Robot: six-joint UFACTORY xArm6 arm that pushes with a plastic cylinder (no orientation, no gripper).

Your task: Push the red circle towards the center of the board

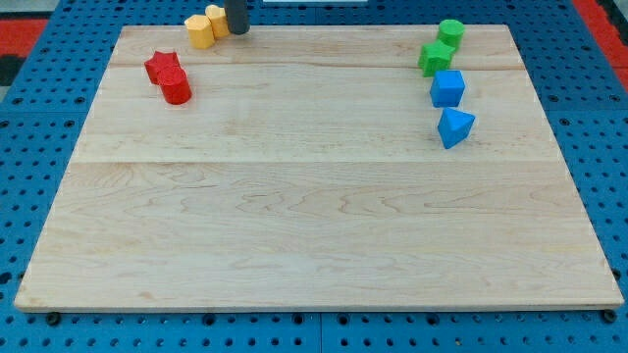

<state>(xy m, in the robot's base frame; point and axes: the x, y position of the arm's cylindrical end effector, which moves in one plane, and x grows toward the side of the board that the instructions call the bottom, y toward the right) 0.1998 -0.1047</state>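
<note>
The red circle [177, 87] is a short red cylinder near the board's top left. It touches a red star [162, 66] just above and left of it. My tip [237, 29] is at the top edge of the board, right beside two yellow blocks [207, 25], and up and to the right of the red circle, well apart from it.
The wooden board [314, 226] lies on a blue pegboard. At the top right stand a green cylinder [450, 32], a green star [435, 57], a blue cube [447, 88] and a blue triangular block [454, 126], in a column.
</note>
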